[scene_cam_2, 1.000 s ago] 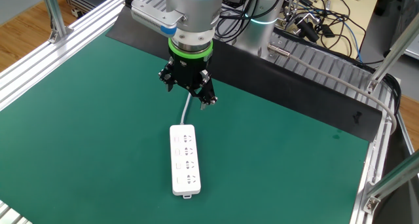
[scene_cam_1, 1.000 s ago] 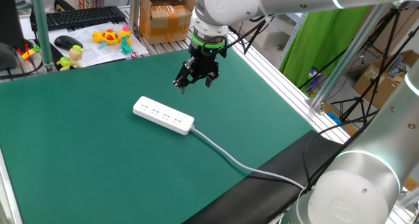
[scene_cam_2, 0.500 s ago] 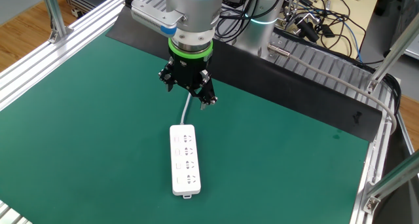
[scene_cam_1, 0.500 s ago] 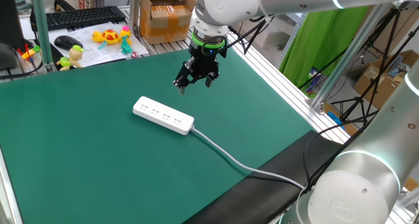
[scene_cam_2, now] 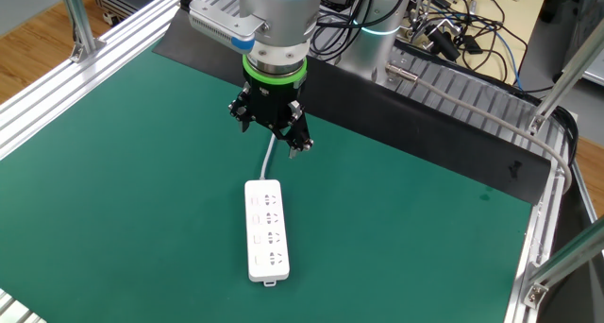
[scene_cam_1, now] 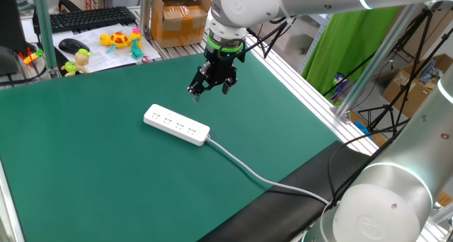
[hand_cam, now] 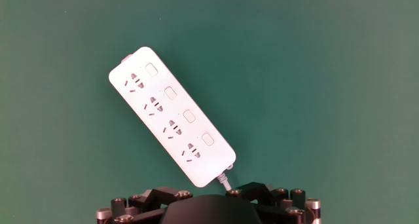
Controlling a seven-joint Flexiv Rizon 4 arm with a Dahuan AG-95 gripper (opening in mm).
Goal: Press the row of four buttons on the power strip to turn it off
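- Nothing has changed over the last second: my hand (scene_cam_2: 272, 132) hangs in the same spot above the surface (scene_cam_2: 425, 219), and the strip (scene_cam_2: 265, 230) hasn't shifted.
- Hand is released, fingers spread wide, grasping nothing, pointing down.
- Strip lies flat on the green surface, near the middle, cable (scene_cam_1: 248, 173) trailing off toward my base.
- In the other fixed view my hand sits over the cable end of the strip, clear of it, not touching.
- Hand view shows the strip (hand_cam: 171, 116) diagonal below me, four buttons (hand_cam: 181, 106) in a line along one edge, one per socket group.
- No button touched yet; I can't tell on or off from here, no lights visible.
- Judgement: task not started. This is a pause before the approach.
- Next I'd need to drop onto the nearest button, probably with fingers closed to get one pressing tip.
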